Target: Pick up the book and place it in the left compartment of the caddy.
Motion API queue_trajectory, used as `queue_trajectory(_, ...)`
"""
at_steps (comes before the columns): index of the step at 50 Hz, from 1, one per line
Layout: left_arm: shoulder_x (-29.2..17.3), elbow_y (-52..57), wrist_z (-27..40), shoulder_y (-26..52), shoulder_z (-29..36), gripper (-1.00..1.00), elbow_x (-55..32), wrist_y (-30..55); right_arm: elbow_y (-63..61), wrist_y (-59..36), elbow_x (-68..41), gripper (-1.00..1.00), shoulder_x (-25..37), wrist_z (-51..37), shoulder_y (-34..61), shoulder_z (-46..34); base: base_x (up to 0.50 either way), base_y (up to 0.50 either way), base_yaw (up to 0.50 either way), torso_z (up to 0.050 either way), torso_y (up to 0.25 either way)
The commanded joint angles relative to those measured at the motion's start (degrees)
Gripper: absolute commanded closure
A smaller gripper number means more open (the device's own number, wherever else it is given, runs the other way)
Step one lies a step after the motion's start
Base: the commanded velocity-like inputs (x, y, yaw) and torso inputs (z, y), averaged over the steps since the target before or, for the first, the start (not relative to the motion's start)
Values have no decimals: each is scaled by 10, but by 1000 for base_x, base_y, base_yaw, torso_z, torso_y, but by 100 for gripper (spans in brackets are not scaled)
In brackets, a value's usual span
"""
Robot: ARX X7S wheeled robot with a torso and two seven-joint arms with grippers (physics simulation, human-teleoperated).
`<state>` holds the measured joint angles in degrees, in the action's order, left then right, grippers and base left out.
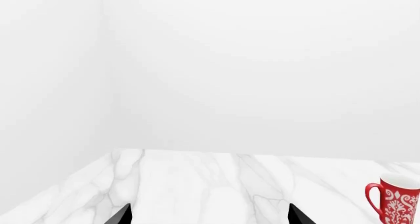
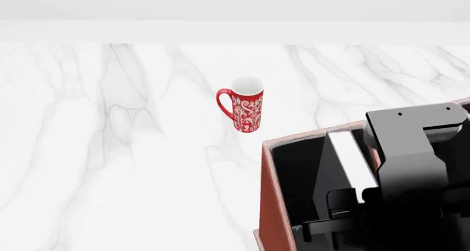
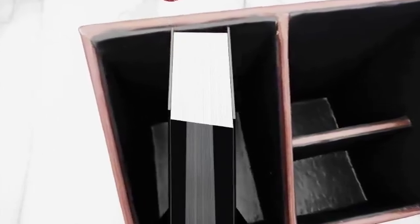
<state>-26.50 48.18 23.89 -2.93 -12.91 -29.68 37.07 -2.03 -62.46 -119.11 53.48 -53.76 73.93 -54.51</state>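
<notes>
While the right arm hangs over the box, the scene reads near to far:

Right gripper (image 2: 345,207): black housing low at the right of the head view, above the caddy; its fingers (image 2: 339,198) sit either side of the book's near end, pinching it.

Book: plain black hardcover with white page edges (image 3: 200,76), standing on edge, page edges up, inside the left compartment; its far end lies close to the far wall.

Left compartment: long black-lined section (image 3: 256,86) of the caddy, bounded by a thin reddish divider (image 3: 284,111) from the smaller sections beside it.

Caddy: large reddish-brown box with pale worn edges (image 2: 266,196), resting on the tabletop.

Tabletop: white marble with grey veins (image 2: 132,152).

Mug: tall red mug with white pattern (image 2: 246,105), upright, handle toward the left, beyond the caddy's far left corner and apart from it.

Left gripper (image 1: 210,215): only two black fingertips show, spread apart over bare marble, holding nothing.
</notes>
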Motion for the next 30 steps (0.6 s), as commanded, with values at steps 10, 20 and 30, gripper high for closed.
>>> queue_trajectory(10,-3,2,3,-4,2,-100,-1,-5,11,11,76,100,-9,45,-16,5,0,0,0,0,1)
queue_trajectory(20,-4,2,4,-5,2,-100,-2,-7,0,17,101,100,-5,61,-31,2,0,0,0,0,2)
queue_trajectory(30,-6,0,6,-5,4,-100,-3,-8,-3,24,128,100,-4,81,-46,-4,0,0,0,1,1)
